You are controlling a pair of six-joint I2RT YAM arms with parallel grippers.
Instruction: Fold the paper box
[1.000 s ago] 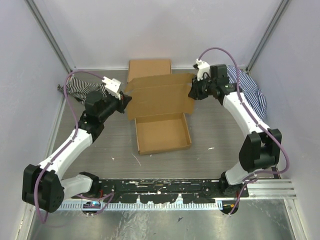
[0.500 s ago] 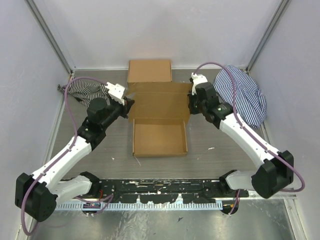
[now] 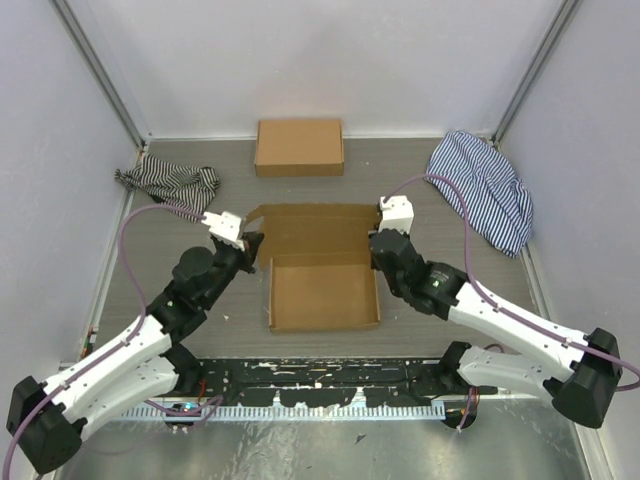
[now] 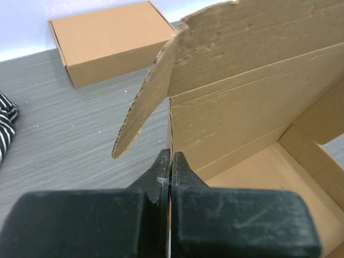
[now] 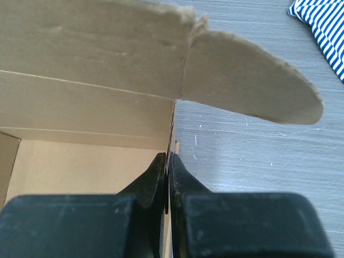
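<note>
Brown paper box (image 3: 320, 295), walls pinched tight by left fingers (image 4: 157, 180), right fingers (image 5: 155, 180)

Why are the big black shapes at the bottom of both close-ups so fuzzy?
Left wrist view: the left hand is too near to focus; the paper box is sharp. Right wrist view: same for the right hand. Top view: soft, even light.

Overhead camera, high behind the arm bases at 6 o'clock, looks steeply down on the whole counter (image 3: 390, 180). The wrist cameras ride close behind the left fingers (image 4: 159, 180), facing 2 o'clock, and the right fingers (image 5: 155, 180), facing 11 o'clock, both low over the counter. All three views share the paper box (image 3: 320, 290); the overhead and left wrist views also share the closed box (image 3: 299, 147) at 12 o'clock.
</note>
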